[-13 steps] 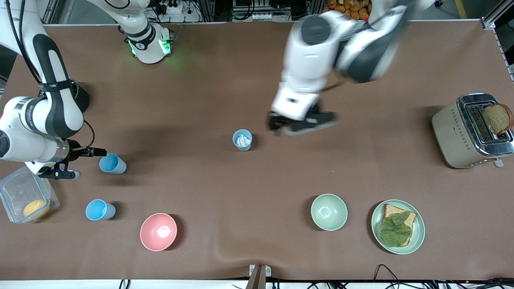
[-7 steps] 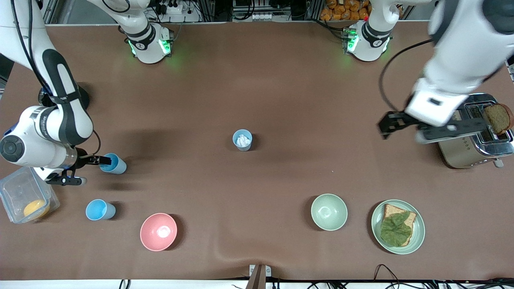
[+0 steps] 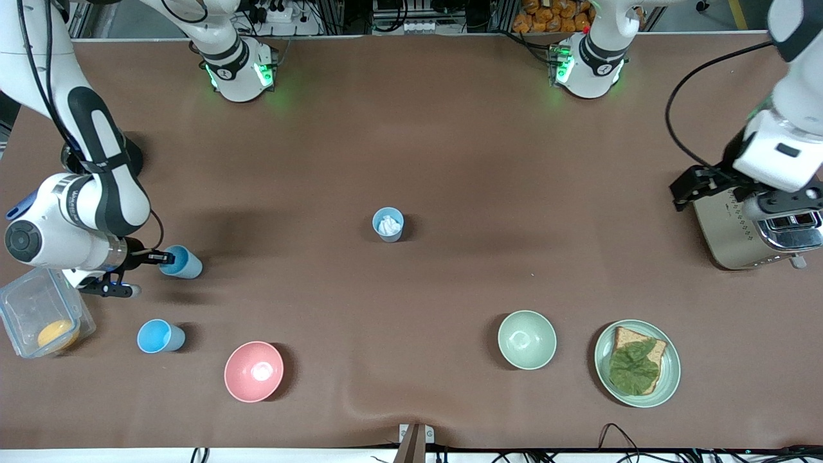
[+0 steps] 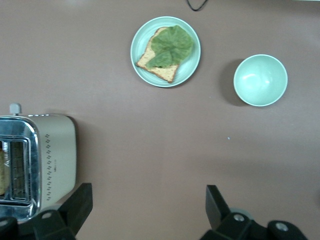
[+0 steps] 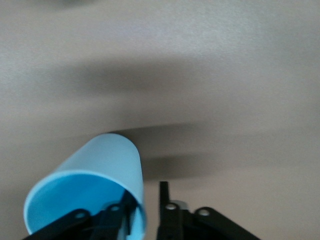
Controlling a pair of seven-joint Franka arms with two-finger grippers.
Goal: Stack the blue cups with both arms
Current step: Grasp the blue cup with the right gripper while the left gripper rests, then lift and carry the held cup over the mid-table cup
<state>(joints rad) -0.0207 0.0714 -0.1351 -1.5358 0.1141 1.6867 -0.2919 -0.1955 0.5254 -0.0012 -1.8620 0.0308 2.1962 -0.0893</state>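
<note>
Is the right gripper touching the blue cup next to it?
Touching. In the right wrist view, one finger of the right gripper sits inside the blue cup against its wall, the other outside the rim. The front view agrees.
</note>
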